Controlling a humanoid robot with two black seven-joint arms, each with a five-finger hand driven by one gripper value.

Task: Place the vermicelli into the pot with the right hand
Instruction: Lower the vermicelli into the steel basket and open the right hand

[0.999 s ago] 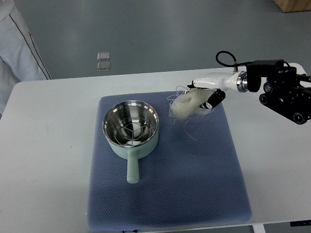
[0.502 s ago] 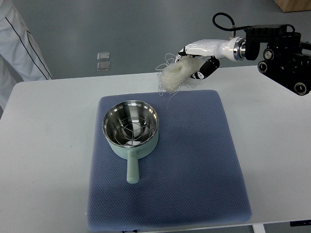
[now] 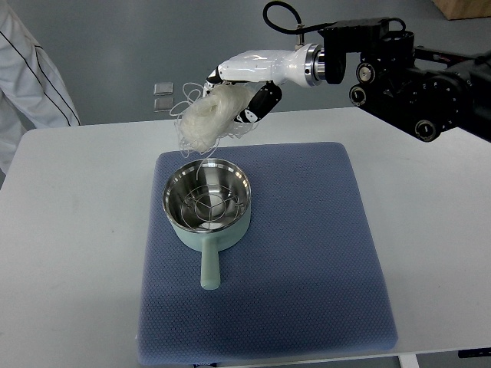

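The right hand (image 3: pixel 244 86), fingers closed around the vermicelli (image 3: pixel 203 123), holds it in the air just behind the pot (image 3: pixel 206 202), so the next move calls for lowering it in and letting go.

A single camera looks steeply down from the robot's own side, far enough back to take in nearly the whole white worktop (image 3: pixel 77 230), the blue mat (image 3: pixel 307 253) on it, and a strip of grey floor (image 3: pixel 153 38) beyond its far edge.
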